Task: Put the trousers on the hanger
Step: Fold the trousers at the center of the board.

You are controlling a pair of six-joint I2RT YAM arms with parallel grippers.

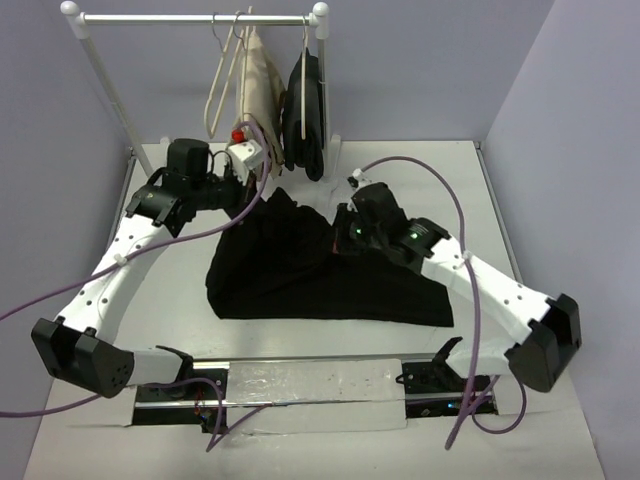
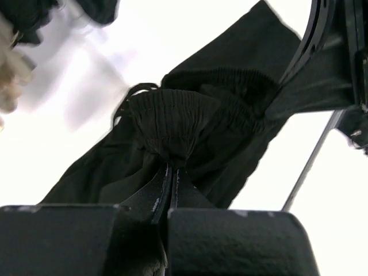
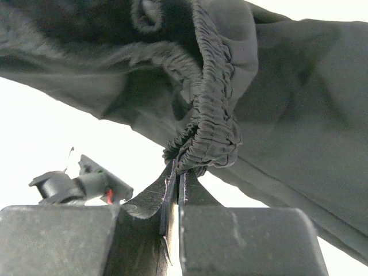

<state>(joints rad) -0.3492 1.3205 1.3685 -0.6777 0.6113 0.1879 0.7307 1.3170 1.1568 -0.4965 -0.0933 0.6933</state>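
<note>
The left tool (image 2: 172, 170) is pinched shut on the stretchy top edge of the trousers (image 1: 320, 275). The right tool (image 3: 178, 168) is pinched shut on that same edge, a little way along. Both tools hold the top part up off the tabletop (image 1: 170, 330), near the back. The legs lie flat and spread out toward the front. The hanger (image 1: 222, 80) hangs bare on the rail (image 1: 190, 18) behind, well apart from the trousers. Beside it hang beige trousers (image 1: 262, 85) and a small black garment (image 1: 305, 105) on hangers of their own.

The job looks to be near its start: the trousers are gripped but not at the hanger yet. To do this step well, both tools should grip tight and rise together, so the cloth does not slip or get pulled apart. The cloth is soft and floppy, so the legs will likely drag and swing. Lift slowly. Aim for the bare hanger only, and stay clear of the two clothes next to it, which could get knocked.
</note>
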